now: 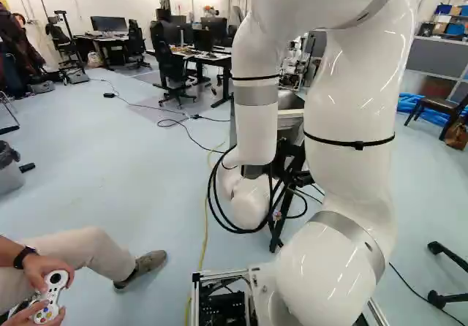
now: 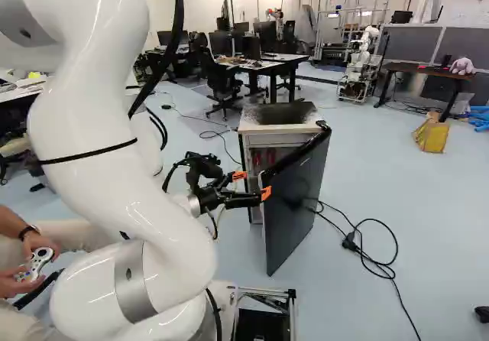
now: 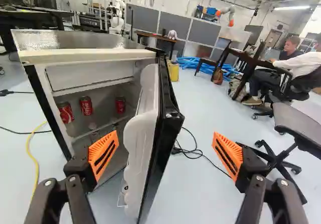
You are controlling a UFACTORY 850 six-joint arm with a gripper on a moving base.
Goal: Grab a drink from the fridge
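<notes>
In the right base view my gripper (image 2: 253, 185) is beside the free edge of the fridge door (image 2: 296, 203). The small fridge (image 2: 279, 139) stands with this door partly open. The wrist view shows my gripper (image 3: 165, 146) open, its orange pads wide apart and nothing gripped. The door's edge (image 3: 161, 118) lies ahead between the two fingers, one finger on the side of the fridge's opening, the other on the door's outer side. Inside, three red cans stand on a shelf: one can (image 3: 65, 112), a middle can (image 3: 86, 105) and another can (image 3: 120, 105) nearest the door.
Black cables (image 2: 367, 251) lie on the floor beyond the door. A person's leg and hands with a controller (image 1: 53, 297) are close at the left of the left base view. Office chairs (image 3: 281, 143), desks and a yellow bag (image 2: 432, 135) stand farther off. Another robot (image 2: 359, 66) is behind.
</notes>
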